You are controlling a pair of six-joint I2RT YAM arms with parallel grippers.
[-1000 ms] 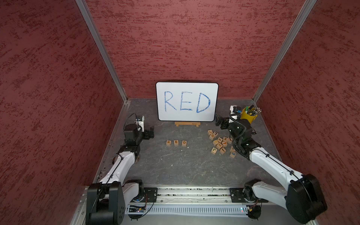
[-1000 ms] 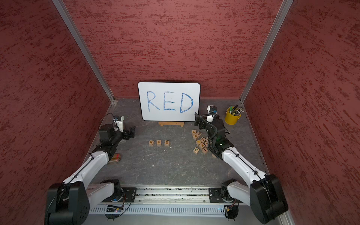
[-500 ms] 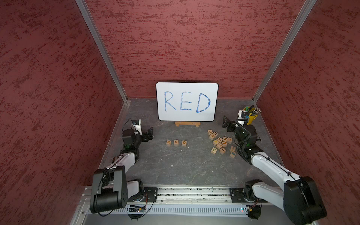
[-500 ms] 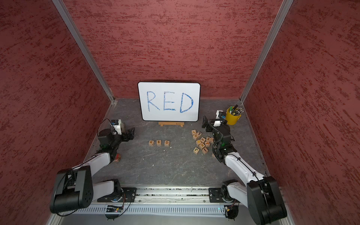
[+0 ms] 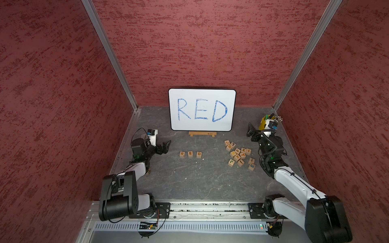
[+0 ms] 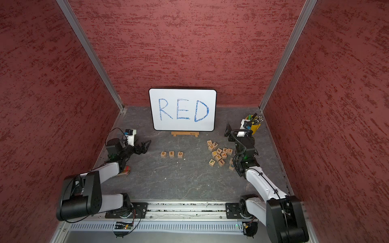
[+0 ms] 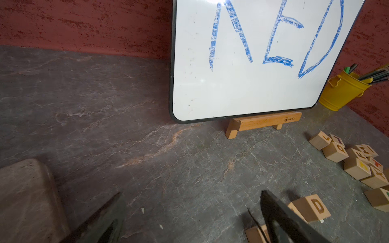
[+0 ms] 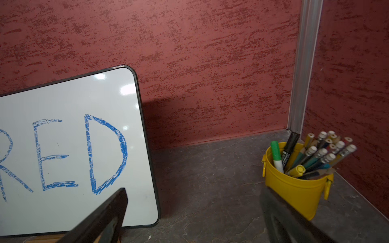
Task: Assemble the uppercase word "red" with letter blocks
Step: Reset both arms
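Mottled red walls (image 5: 200, 42), veined grey counter (image 5: 200, 181), white board (image 5: 202, 93) with blue lettering — light-wood letter blocks (image 5: 190, 154), mostly brown letters.

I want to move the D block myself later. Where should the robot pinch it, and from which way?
Probably from straight above, pinching the D block on its two faces toward and away from the whiteboard. It lies flat, letter up, and the E block sits close beside it, so those two faces are the free ones.
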